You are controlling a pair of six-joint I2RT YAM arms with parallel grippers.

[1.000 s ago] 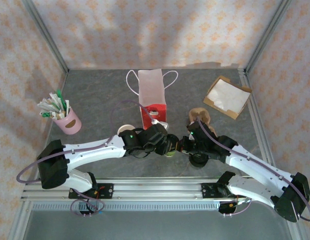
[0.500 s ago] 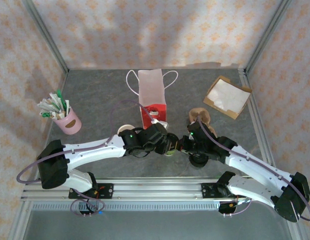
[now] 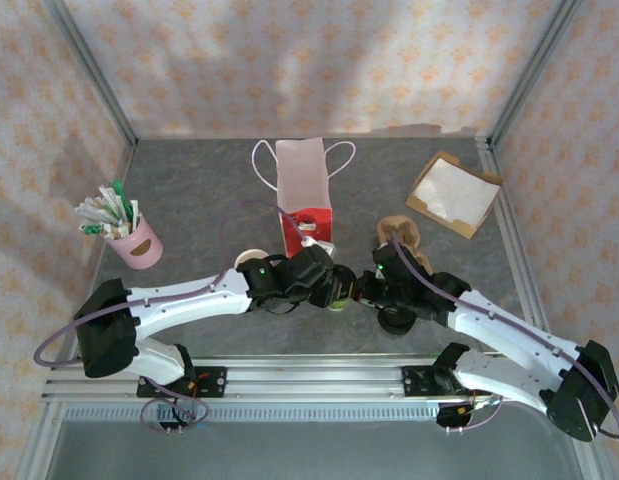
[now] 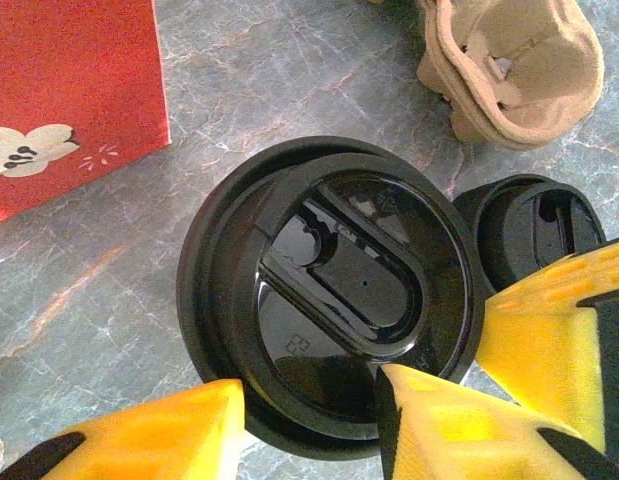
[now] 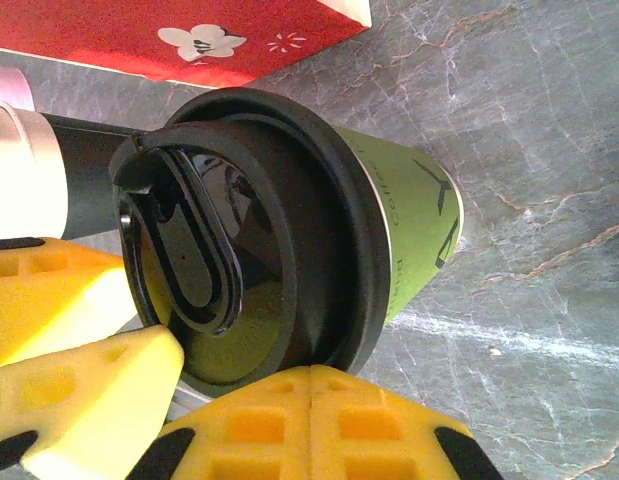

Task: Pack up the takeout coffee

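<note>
The takeout coffee (image 5: 409, 215) is standing just beside the red bag (image 4: 69, 90). The left claw (image 4: 309, 390) is resting on its black lid (image 4: 359, 270), fingers apart. The right claw (image 5: 309, 390), fingers pressed together, is touching the lid's edge.

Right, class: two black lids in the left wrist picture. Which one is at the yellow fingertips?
The big lid in the middle, right at the left gripper. The other lid lies aside to the right, near the cardboard cup holder.
</note>
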